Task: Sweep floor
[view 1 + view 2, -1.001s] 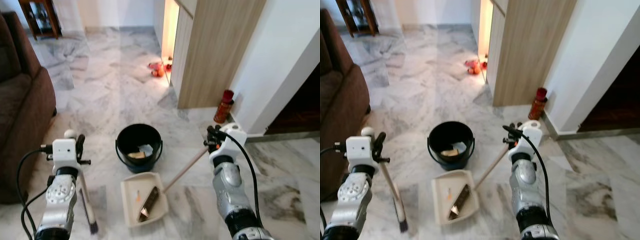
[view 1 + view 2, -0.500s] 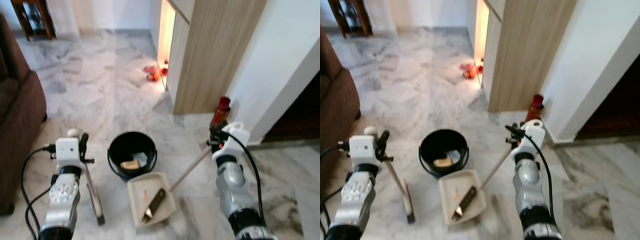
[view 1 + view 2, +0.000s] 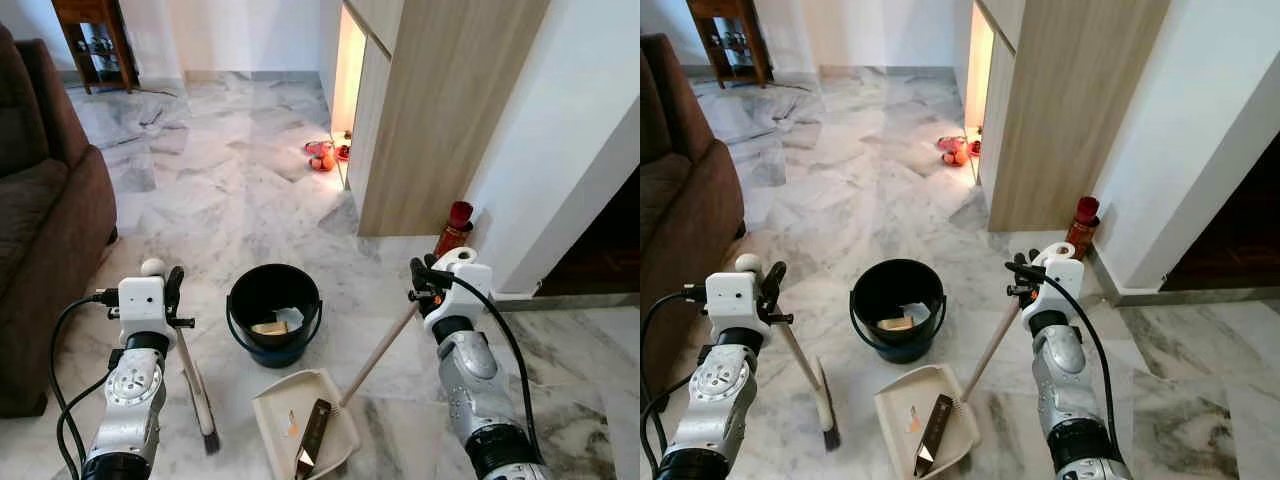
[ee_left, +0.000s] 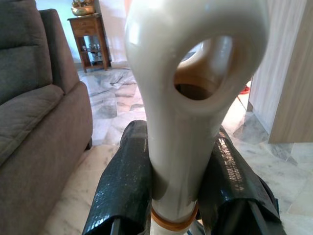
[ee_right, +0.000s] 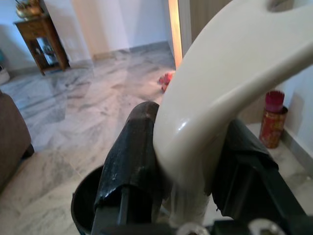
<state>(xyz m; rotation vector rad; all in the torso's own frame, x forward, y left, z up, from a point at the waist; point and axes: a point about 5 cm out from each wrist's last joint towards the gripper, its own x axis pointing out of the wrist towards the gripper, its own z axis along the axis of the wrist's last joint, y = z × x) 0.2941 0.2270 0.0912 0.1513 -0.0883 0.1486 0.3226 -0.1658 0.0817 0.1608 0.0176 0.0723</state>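
left eye view: sofa point(image 3: 40, 200) cut off at left edge; black bucket point(image 3: 274, 313) at centre holding scraps hard to identify; dustpan point(image 3: 305, 438) low centre, partly cropped, carrying a dark strip. right eye view: broom point(image 3: 812, 392) head on floor, lower left. left wrist view: left gripper point(image 4: 180, 196) clenched on broom handle. right wrist view: right gripper point(image 5: 188, 176) clamped on dustpan handle.

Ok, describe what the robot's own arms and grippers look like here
Both arms are silver, ribbed metal with round joints and white boxy wrist blocks. A black cable loops along each. The left gripper and right gripper each have two long black fingers with a textured, slightly glossy surface.
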